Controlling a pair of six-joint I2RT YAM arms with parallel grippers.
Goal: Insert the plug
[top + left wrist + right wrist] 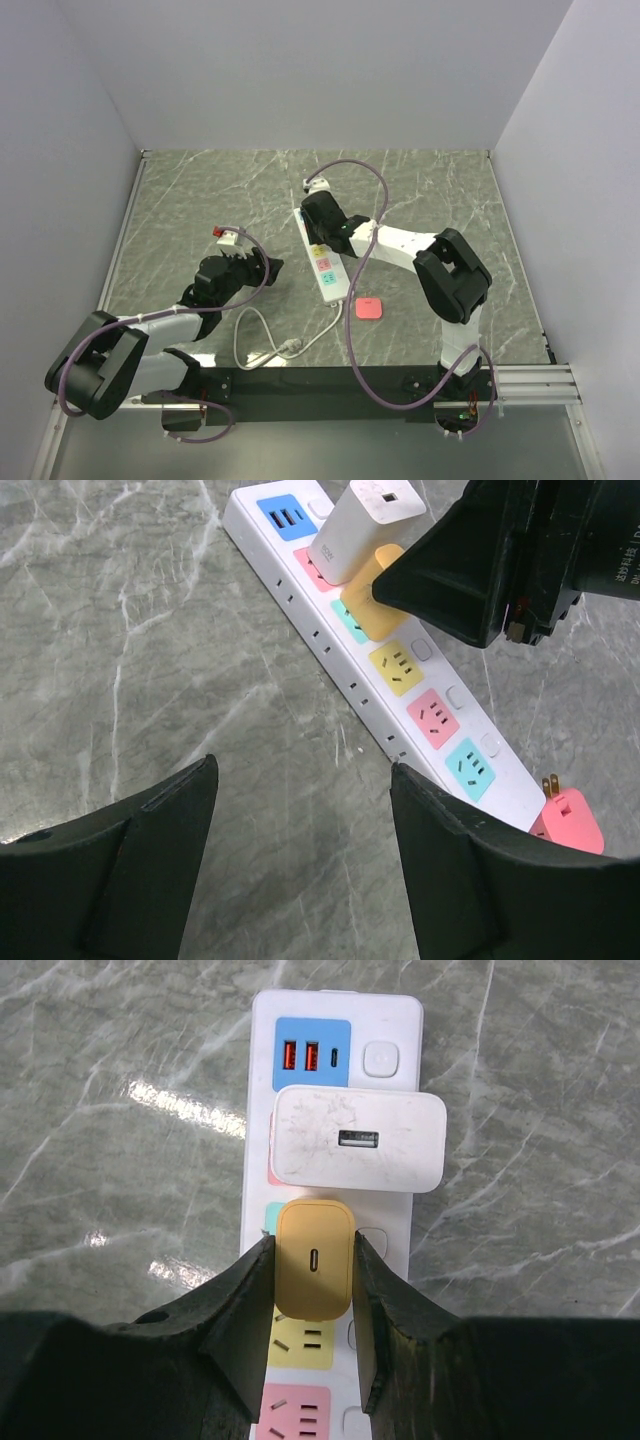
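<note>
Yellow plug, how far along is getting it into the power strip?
Done: the white charger sits plugged into the power strip. In hand: the right gripper pinches the yellow plug over the next socket down; whether it is fully seated cannot be told. Left: letting go of it. A pink plug lies loose beside the strip, and the left gripper is open and empty.

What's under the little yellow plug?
The small yellow plug sits over the long white power strip; a green socket edge peeks out. Its prongs and the socket holes are covered.
</note>
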